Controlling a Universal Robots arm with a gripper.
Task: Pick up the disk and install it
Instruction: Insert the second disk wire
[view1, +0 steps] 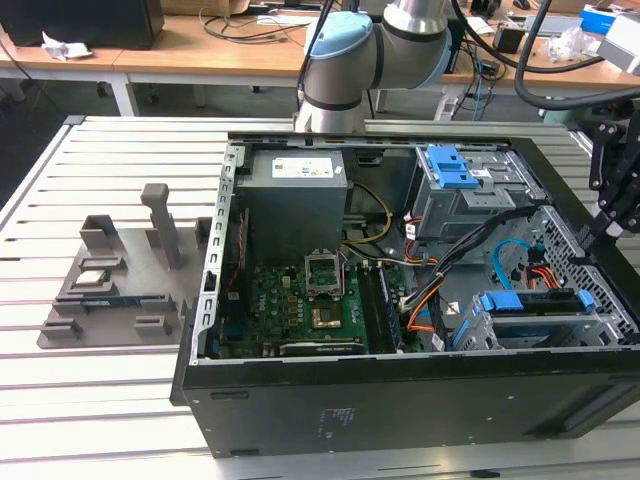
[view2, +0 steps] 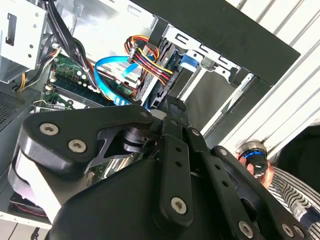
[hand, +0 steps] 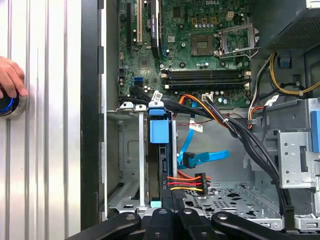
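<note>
The disk (view1: 530, 303) stands on edge in the metal drive cage (view1: 560, 325) at the front corner of the open computer case, on the exterior view's right; its blue frame shows along the top. In the first wrist view the disk (hand: 161, 170) sits in the cage slot with its blue tab toward the motherboard. My gripper (view1: 597, 232) hangs just beyond the case's edge, a little above the cage and apart from it. In both wrist views my gripper (hand: 172, 200) (view2: 172, 107) has its fingers drawn together, holding nothing and pointing at the cage (view2: 200, 55).
Orange, red and blue cables (hand: 192, 172) lie beside the cage. The motherboard (view1: 300, 300) and power supply (view1: 295, 200) fill the case's other half. A grey fixture (view1: 120, 280) stands on the slatted table at the exterior view's left. A person's hand (hand: 7, 75) rests on a blue-ringed button (hand: 7, 106).
</note>
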